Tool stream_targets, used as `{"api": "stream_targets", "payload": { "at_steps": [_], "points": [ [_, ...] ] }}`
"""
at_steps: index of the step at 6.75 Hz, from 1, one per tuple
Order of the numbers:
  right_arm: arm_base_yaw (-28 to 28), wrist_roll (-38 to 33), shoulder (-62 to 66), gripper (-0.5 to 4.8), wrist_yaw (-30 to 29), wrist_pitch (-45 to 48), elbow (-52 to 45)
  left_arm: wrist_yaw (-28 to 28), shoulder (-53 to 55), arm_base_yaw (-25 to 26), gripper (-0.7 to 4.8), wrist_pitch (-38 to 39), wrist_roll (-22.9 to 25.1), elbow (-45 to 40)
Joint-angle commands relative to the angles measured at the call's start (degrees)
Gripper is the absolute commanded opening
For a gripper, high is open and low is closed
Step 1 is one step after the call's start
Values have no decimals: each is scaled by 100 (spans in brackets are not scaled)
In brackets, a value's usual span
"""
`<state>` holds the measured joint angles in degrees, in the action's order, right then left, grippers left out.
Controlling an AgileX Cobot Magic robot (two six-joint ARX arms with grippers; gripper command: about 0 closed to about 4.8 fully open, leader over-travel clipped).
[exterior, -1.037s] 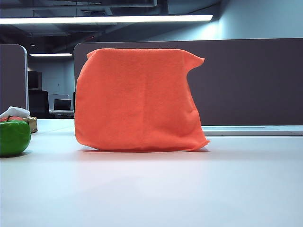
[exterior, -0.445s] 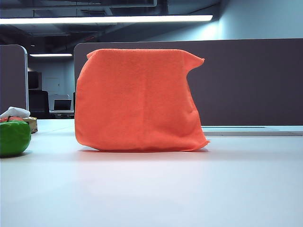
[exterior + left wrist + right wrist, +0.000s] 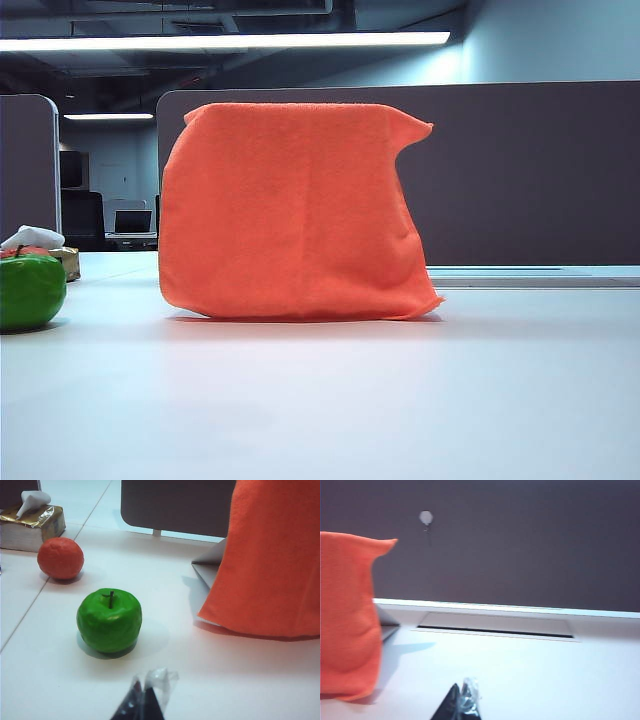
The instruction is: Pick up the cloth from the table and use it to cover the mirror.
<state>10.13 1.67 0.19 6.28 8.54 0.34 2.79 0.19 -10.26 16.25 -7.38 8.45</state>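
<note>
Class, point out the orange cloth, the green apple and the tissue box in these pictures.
cloth [image 3: 290, 215], exterior view, middle of its hanging front face
green apple [image 3: 109, 621], left wrist view, front of its skin below the stem
tissue box [image 3: 30, 530], left wrist view, its side wall

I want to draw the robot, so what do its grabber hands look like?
Only the tips show, one in each wrist view. The left gripper has dark, almost black fingers that narrow to a point, with shiny clear wrapping on the tip. The right gripper looks the same. No cables, markings or arms are visible.
</note>
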Motion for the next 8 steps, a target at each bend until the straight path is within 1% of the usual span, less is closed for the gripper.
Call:
{"api": "stream_targets", "payload": {
  "at_steps": [1, 3, 4, 5, 6, 7, 8],
  "points": [
    [-481, 31, -7, -5, -793, 155, -7, -511, 17, 2, -6, -704, 868, -785],
    [-485, 35, -7, -5, -815, 380, -7, -507, 17, 4, -6, -907, 874, -785],
    [-1091, 201, -7, -5, -1478, 562, -7, -848, 17, 588, -6, -1427, 918, -785],
    [-1827, 138, -7, -6, -2496, 632, -7, -1869, 17, 1497, -6, -1624, 732, -782],
    [-1644, 151, -7, -6, -2142, 634, -7, -1690, 17, 1491, -6, -1598, 520, -780],
    [-1241, 289, -7, -6, -2028, 632, -7, -1641, 17, 1325, -6, -1620, 503, -778],
    [-802, 352, -7, -6, -1390, 629, -7, -973, 17, 748, -6, -1622, 551, -780]
  ]
}}
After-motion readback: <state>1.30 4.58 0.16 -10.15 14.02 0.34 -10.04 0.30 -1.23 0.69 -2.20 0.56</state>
